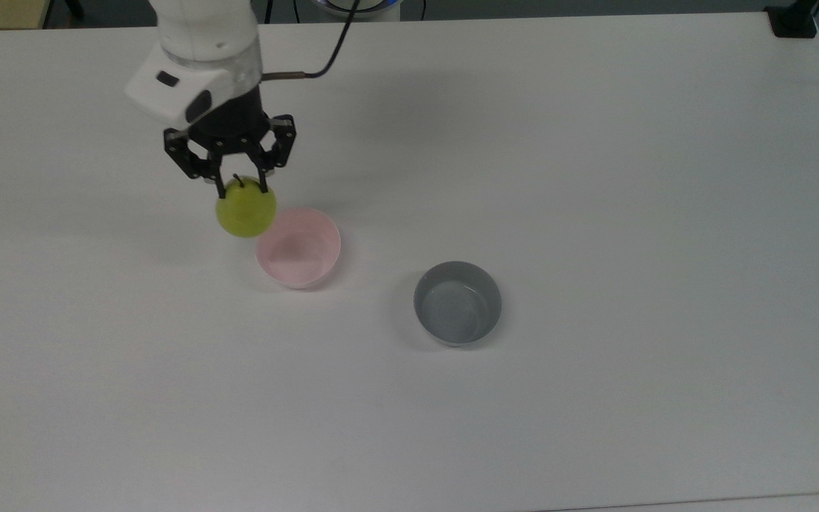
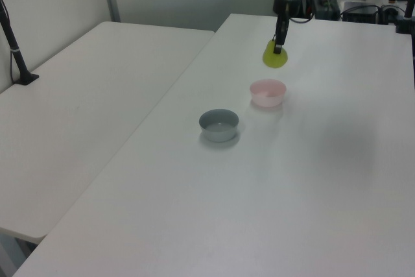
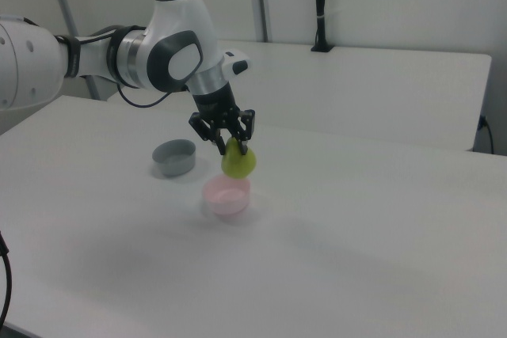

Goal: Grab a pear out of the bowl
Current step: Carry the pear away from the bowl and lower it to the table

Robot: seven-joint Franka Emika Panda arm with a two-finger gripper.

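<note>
The yellow-green pear [image 1: 246, 210] [image 2: 275, 57] [image 3: 238, 162] hangs in the air, clear above the table, with my gripper [image 1: 241, 188] [image 2: 278, 48] [image 3: 233, 146] shut on its top around the dark stem. The pale pink bowl [image 1: 298, 247] [image 2: 268, 93] [image 3: 226, 195] stands on the white table with nothing inside it. In the top view the pear sits up and to the left of the bowl's rim. In the right view the pear floats just above the bowl.
A grey bowl [image 1: 458, 303] [image 2: 218, 124] [image 3: 173, 157] stands on the same white table [image 1: 594, 213], to the top view's right of the pink one. A second table [image 2: 84, 95] adjoins at the left view's left, with a black pole [image 2: 14, 43] on it.
</note>
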